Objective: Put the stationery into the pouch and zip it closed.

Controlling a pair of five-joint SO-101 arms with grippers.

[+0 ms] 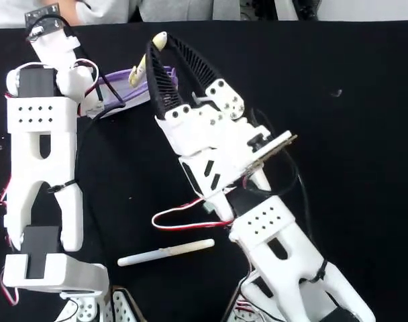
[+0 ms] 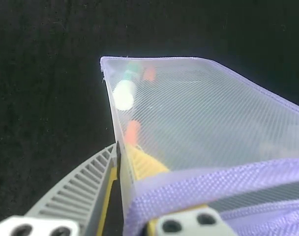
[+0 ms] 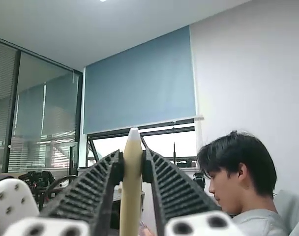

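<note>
A clear mesh pouch (image 1: 125, 96) with purple trim lies at the back left of the black table. My left gripper (image 1: 96, 102) is shut on its near end. In the left wrist view the pouch (image 2: 198, 118) stretches away from the gripper (image 2: 127, 204), and blurred coloured items show through its wall. My right gripper (image 1: 159, 41) hangs over the pouch's far side, shut on a cream pen (image 1: 138, 70) that slants up out of it. In the right wrist view the gripper (image 3: 133, 162) clamps this pen (image 3: 132, 196) with its tip pointing up. A white pen (image 1: 167, 251) lies flat near the front.
Red and white cables (image 1: 184, 221) loop off the right arm just above the lying pen. The right half of the black table (image 1: 351, 100) is bare cloth. The left arm's body (image 1: 39, 168) runs along the left edge.
</note>
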